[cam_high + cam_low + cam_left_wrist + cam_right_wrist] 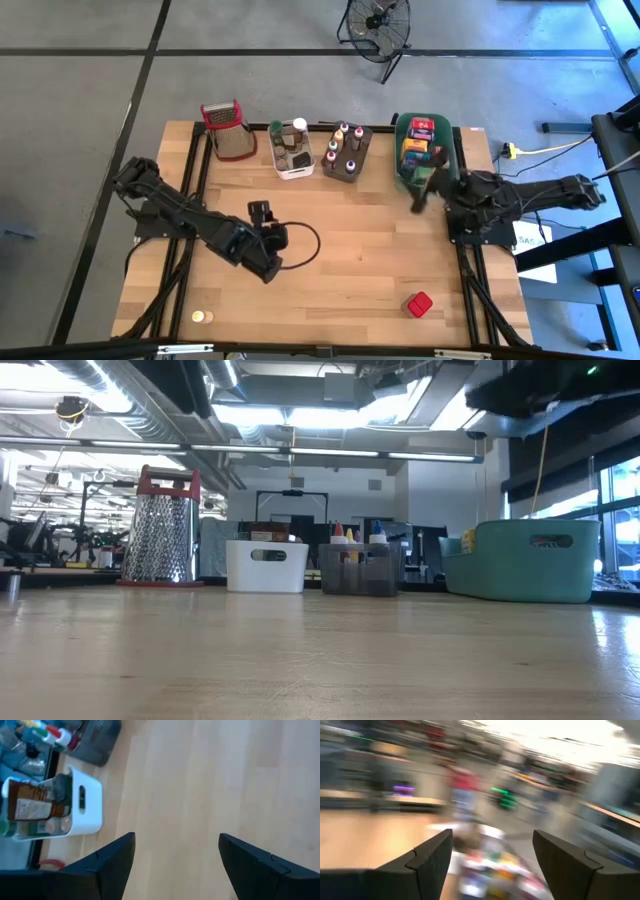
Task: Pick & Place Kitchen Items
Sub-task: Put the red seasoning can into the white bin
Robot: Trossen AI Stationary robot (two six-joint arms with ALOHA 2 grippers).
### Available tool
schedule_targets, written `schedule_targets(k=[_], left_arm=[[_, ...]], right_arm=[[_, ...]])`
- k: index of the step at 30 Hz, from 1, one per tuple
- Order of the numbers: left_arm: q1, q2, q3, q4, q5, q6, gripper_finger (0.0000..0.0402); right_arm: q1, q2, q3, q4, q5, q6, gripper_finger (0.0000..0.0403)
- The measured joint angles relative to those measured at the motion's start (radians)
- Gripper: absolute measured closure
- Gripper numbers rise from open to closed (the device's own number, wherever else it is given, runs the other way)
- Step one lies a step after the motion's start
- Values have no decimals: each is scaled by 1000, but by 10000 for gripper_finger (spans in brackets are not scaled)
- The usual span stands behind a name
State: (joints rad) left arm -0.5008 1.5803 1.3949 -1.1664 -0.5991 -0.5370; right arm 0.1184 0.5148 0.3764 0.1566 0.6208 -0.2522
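Overhead and table-level views of a wooden table. Along the far edge stood, from left to right, a red-topped metal grater, a white tub holding jars, a grey tub of small bottles with coloured caps, and a green tub holding small coloured boxes. A red box lay alone near the front edge toward the right, and one small round jar stood near the front left corner. The left gripper rested over the middle-left of the table, well apart from the tubs; its wrist view showed the jaws apart with nothing between them, above bare wood. The right gripper hung just at the near edge of the green tub; its wrist view was blurred, yet its jaws showed apart and empty. In the table-level view the grater and the three tubs stood in a row.
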Motion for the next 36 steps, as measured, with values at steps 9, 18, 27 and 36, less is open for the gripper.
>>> schedule_targets(k=[9,18,27,36], left_arm=[[-73,0,0,134,0,1,119],[-110,-1,-35,347,17,145,119],[-81,-1,-157,546,157,218,119],[-89,-1,-180,572,175,187,120]], right_arm=[[148,1,20,-63,-805,-82,123],[377,50,50,-113,-802,-227,123],[564,218,350,-365,-663,-155,123],[624,559,684,-796,-593,64,123]])
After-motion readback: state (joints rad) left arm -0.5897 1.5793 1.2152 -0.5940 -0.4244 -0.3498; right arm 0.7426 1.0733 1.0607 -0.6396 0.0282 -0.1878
